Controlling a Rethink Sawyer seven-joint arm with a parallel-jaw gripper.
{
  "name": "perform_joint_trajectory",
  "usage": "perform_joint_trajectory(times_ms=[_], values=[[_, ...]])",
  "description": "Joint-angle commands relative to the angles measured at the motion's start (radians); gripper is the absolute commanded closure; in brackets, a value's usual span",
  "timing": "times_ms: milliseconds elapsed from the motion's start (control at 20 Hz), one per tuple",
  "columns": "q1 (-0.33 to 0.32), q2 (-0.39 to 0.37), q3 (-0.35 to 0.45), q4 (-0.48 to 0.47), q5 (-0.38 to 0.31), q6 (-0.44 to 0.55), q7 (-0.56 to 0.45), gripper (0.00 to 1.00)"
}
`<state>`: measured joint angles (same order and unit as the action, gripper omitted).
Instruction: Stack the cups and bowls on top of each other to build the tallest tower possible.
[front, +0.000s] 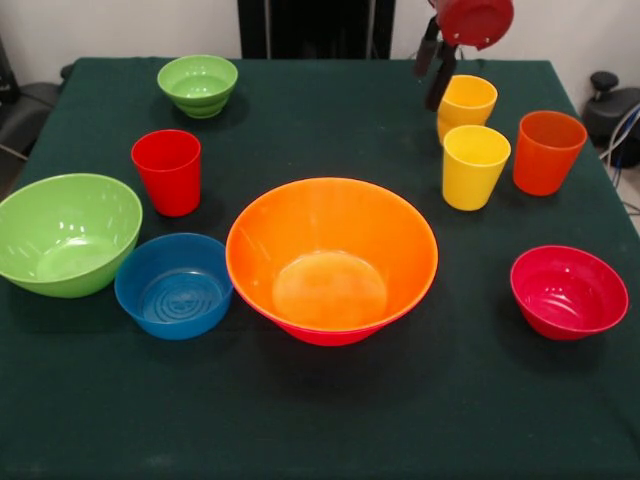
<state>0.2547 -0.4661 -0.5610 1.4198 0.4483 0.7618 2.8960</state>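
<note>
The large orange bowl sits nested in a pink bowl whose base shows underneath, at the table's middle. Left of it are a blue bowl, a larger green bowl and an upright red cup. A small green bowl is at the back, left of centre. To the right, two yellow cups stand close together beside an orange cup, and a red bowl lies nearer. My gripper hangs open and empty just left of the farther yellow cup.
The dark green cloth covers the table. Dark equipment with cables sits off the table's right edge. The arm's red wrist is above the yellow cups.
</note>
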Motion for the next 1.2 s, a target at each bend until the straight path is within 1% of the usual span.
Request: perform_joint_trajectory(times_ms=[50,350,500,650,950,1200], values=[[0.006,0.074,0.037,-0.050,0.045,0.109,0.288,0.00],[0.033,0.127,0.011,-0.094,0.081,0.123,0.359,0.00],[0.039,0.141,0.002,-0.118,0.092,0.141,0.380,0.00],[0.037,0.133,-0.012,-0.133,0.091,0.175,0.389,0.00],[0.034,0.126,-0.014,-0.180,0.096,0.237,0.414,0.00],[0.022,0.092,-0.011,-0.170,0.090,0.257,0.389,0.00]])
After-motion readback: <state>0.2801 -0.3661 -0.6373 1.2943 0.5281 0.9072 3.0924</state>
